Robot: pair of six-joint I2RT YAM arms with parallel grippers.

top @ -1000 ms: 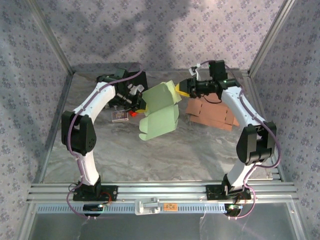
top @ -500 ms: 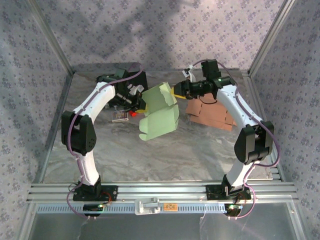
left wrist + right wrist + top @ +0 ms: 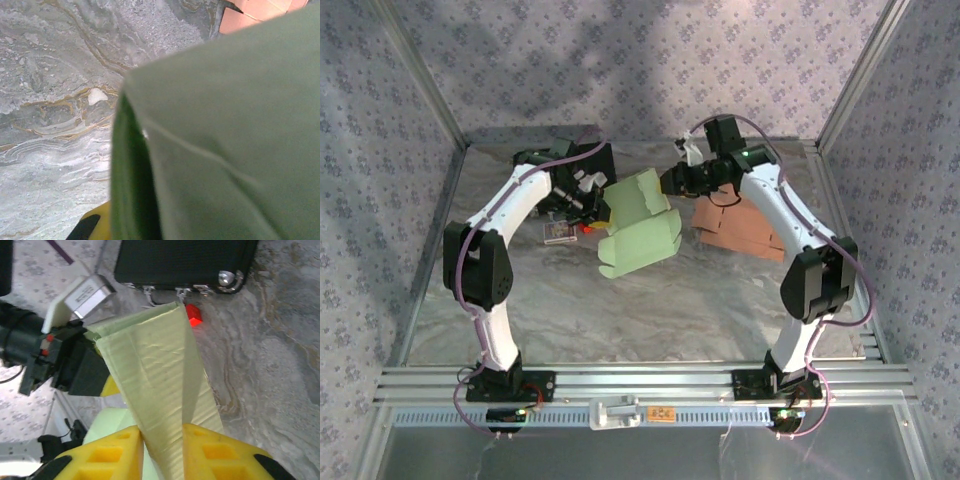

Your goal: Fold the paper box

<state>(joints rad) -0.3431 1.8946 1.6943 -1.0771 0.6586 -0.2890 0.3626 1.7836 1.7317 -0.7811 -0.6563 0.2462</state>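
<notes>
Top external view: the green box [image 3: 638,228] is held up above the marble table [image 3: 620,310], at the back centre, between the two arms. It is partly folded, with its open side facing front-left.

Left gripper [image 3: 600,208]: it meets the box's left edge. In the left wrist view a green wall takes up most of the frame, and one yellow fingertip [image 3: 97,220] lies against its lower-left edge. The jaws are pressed together on that edge of the box.

Right gripper [image 3: 670,183]: it reaches in from the right to the box's upper right corner. In the right wrist view its two yellow fingers [image 3: 107,455] sit on either side of a ribbed green flap [image 3: 155,370], closing on it, but the flap is not yet pinched between them. The flap's far end runs up to the dark body of the left gripper.

Other items:
- A stack of flat brown cardboard [image 3: 745,232] lies on the table to the right of the box, under the right arm.
- A small card [image 3: 560,234] lies to the left, below the left wrist.
- A black case [image 3: 185,260] with metal latches sits at the back.
- A small red block [image 3: 193,314] lies just in front of the case.
</notes>
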